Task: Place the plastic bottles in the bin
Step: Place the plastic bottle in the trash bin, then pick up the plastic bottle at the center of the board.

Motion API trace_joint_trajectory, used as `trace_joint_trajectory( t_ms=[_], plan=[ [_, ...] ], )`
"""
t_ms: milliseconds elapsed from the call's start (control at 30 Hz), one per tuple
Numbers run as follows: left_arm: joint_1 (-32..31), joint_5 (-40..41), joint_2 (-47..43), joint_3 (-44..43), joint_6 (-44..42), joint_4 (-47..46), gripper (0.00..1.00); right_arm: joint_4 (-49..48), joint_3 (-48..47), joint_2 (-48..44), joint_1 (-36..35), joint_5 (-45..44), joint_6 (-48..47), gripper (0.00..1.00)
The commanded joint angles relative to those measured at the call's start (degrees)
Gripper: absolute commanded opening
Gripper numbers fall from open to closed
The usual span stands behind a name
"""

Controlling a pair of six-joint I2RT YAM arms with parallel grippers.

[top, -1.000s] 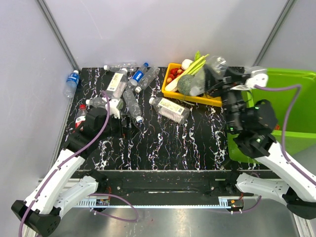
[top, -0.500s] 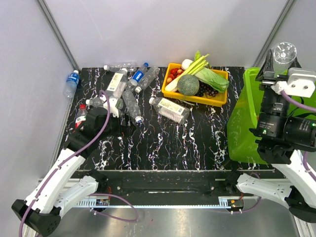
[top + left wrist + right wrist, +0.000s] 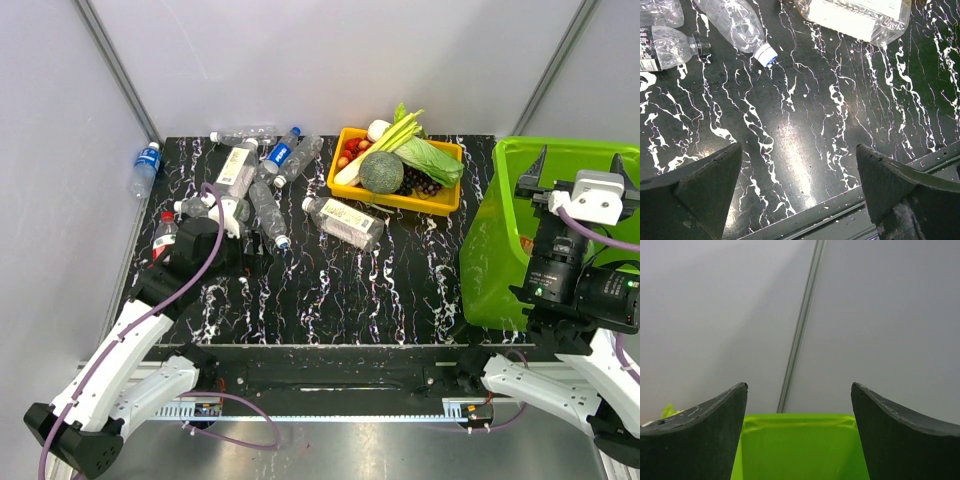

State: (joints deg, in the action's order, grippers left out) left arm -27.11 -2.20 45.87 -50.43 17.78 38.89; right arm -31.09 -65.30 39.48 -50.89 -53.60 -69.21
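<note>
From above, my right hand (image 3: 583, 160) hangs over the bin (image 3: 490, 250), fingers apart and holding nothing, while the plastic bottles (image 3: 262, 185) lie scattered on the bench (image 3: 330, 290) just beyond my left hand (image 3: 205, 235). At my left wrist, that hand (image 3: 800, 187) is spread wide, a clear bottle (image 3: 735, 22) ahead to its left. At my right wrist, the bin's rim (image 3: 800, 416) shows between my parted fingers (image 3: 700, 435)

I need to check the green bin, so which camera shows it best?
Top external: the bin shows most of its rim and its near wall there. Right wrist catches only a strip of rim; left wrist shows nothing of it.
</note>
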Motion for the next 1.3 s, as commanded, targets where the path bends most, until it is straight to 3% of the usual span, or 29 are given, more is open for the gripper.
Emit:
trace_joint_trajectory(
  t_ms=[0, 67, 267, 433, 700, 800, 900, 1100, 1267],
  plan=[
    [-0.05, 1.93, -0.16, -2.12, -0.47, -0.93, 0.99, -0.55, -0.44, 0.24, 0.18, -2.29, 2.14, 0.91],
    [-0.13, 1.93, -0.16, -2.12, -0.47, -0.84, 0.99, 1.72, -1.23, 0.77, 0.18, -2.47, 6.08, 0.94],
    [-0.05, 4.92, -0.16, -2.21, -0.29, -0.57, 0.99, 20.25, -6.06, 5.33, 0.18, 0.51, 24.26, 0.98],
    [-0.13, 9.65, -0.16, -2.39, 0.32, -0.14, 0.99, 38.19, -11.34, 11.22, 0.18, 8.77, 41.32, 0.98],
    [0.04, 27.4, 0.98, -3.62, 5.15, 3.37, 0.99, 47.52, -11.79, 17.99, 0.18, 22.56, 60.49, 0.94],
    [1.01, 29.27, 1.85, -3.71, 7.7, 4.08, 0.99, 45.87, -8.98, 18.52, 0.18, 27.83, 64.89, 0.92],
    [4.51, 28.13, 3.09, -2.83, 12.35, 4.44, 0.99, 45.33, -6.52, 19.22, 0.18, 32.41, 67.97, 0.86],
    [16.46, 14.16, 6.68, -1.07, 14.91, 2.06, 0.99, 49.46, -3.44, 19.32, 0.18, 39.89, 74.3, 0.85],
    [29.98, 13.89, 10.29, 0.16, 22.28, 4.34, 0.99, 47.44, 1.04, 15.63, 0.18, 44.1, 76.77, 0.83]
  ],
)
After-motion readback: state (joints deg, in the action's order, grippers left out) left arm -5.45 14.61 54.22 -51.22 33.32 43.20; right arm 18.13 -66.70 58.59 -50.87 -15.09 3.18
